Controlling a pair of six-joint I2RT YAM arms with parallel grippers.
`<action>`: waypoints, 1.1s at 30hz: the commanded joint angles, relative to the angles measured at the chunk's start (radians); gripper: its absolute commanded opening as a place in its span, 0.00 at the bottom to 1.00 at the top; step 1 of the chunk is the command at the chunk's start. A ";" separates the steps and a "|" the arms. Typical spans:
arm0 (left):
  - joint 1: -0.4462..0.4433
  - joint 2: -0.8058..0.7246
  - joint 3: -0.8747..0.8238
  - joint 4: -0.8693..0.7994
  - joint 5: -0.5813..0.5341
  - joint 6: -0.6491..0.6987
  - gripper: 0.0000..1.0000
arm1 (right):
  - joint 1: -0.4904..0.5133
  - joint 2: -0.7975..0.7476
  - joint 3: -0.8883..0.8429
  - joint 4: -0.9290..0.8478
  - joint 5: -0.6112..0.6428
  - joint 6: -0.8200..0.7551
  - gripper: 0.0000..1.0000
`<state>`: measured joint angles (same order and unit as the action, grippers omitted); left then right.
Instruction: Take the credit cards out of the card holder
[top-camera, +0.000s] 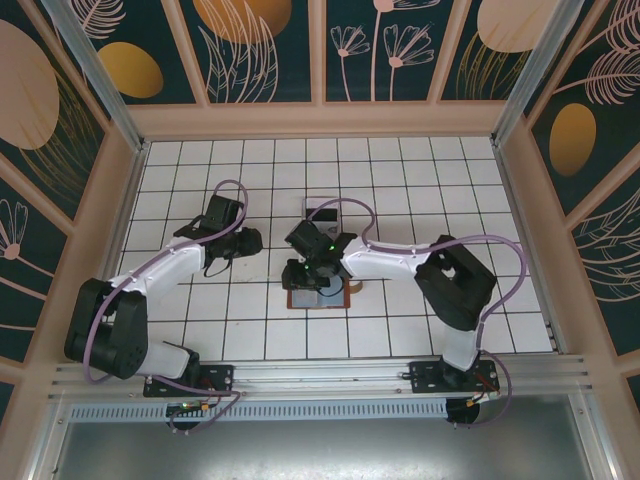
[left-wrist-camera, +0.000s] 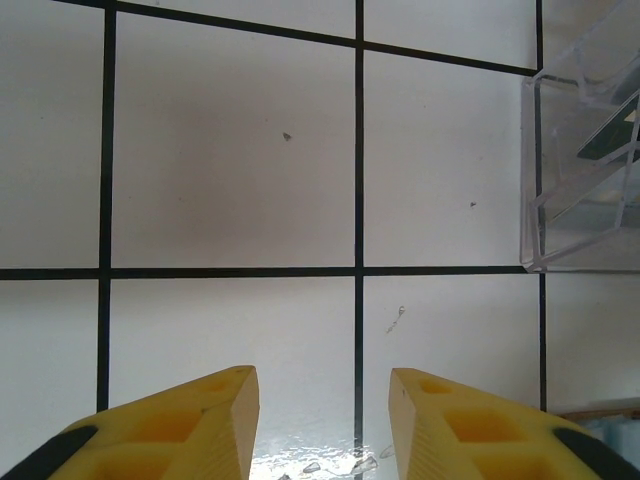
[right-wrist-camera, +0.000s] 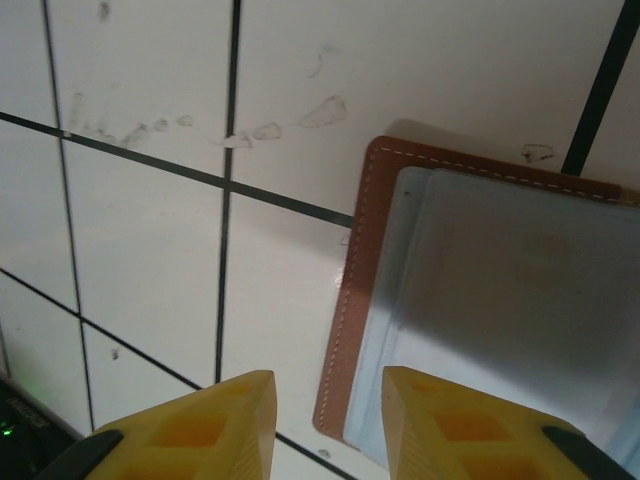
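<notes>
The card holder (right-wrist-camera: 365, 300), brown leather with a stitched edge and a grey-blue inside, lies open and flat on the tiles (top-camera: 318, 298). Pale layered rectangles (right-wrist-camera: 520, 290) lie in it; I cannot tell card from pocket. My right gripper (right-wrist-camera: 328, 385) hovers open just above the holder's left edge with nothing between its yellow fingers (top-camera: 308, 272). Over bare tile to the left, my left gripper (left-wrist-camera: 322, 385) is open and holds nothing (top-camera: 238, 243). A dark flat strip (left-wrist-camera: 610, 140), possibly a credit card, sits in the clear stand.
A clear acrylic tiered stand (top-camera: 322, 210) stands just behind the holder, at the right edge of the left wrist view (left-wrist-camera: 580, 190). Wooden walls (top-camera: 115, 200) fence the white tiled floor on three sides. The arms' rail (top-camera: 320, 375) runs along the near edge.
</notes>
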<state>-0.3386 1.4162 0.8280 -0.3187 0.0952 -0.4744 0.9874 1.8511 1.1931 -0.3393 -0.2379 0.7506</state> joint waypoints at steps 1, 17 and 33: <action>0.004 -0.021 0.008 -0.019 0.012 0.006 0.41 | 0.013 0.032 0.031 -0.002 -0.003 0.017 0.36; 0.005 -0.020 0.010 -0.019 0.023 0.012 0.42 | 0.021 0.089 0.069 -0.052 0.023 0.012 0.36; 0.003 -0.013 0.020 -0.011 0.047 0.007 0.43 | 0.037 0.079 0.076 -0.189 0.140 0.014 0.36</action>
<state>-0.3386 1.4132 0.8280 -0.3187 0.1272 -0.4747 1.0164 1.9324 1.2678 -0.4339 -0.1623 0.7502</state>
